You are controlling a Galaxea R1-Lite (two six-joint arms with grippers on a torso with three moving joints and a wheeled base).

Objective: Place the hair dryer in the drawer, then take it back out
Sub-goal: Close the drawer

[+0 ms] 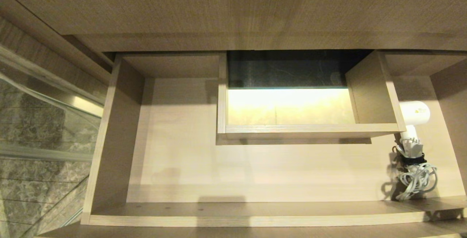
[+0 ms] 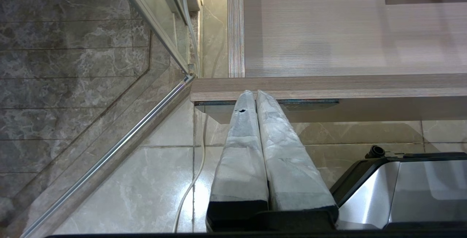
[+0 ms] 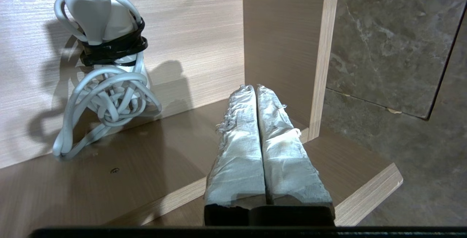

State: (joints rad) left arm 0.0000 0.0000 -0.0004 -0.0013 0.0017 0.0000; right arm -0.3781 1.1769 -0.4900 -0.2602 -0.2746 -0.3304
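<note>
Head view, hair dryer (image 1: 415, 112) in open drawer (image 1: 255, 165) far right, label unreadable, left gripper (image 2: 254, 93) & right gripper (image 3: 254, 87) pinched closed, empty

A glass panel (image 1: 43, 121) in a metal frame (image 2: 109, 157) stands to the left of the cabinet (image 1: 233, 8), with dark grey marble floor tiles (image 2: 65, 66) behind it. The cabinet's flat wood-grain top runs along the far side, above the opening. Pale glossy floor tiles (image 2: 146, 187) lie below the cabinet's front edge, and a thin white cable (image 2: 193, 179) trails across them. Grey marble tiles (image 3: 386, 48) also show past the cabinet's right end.
</note>
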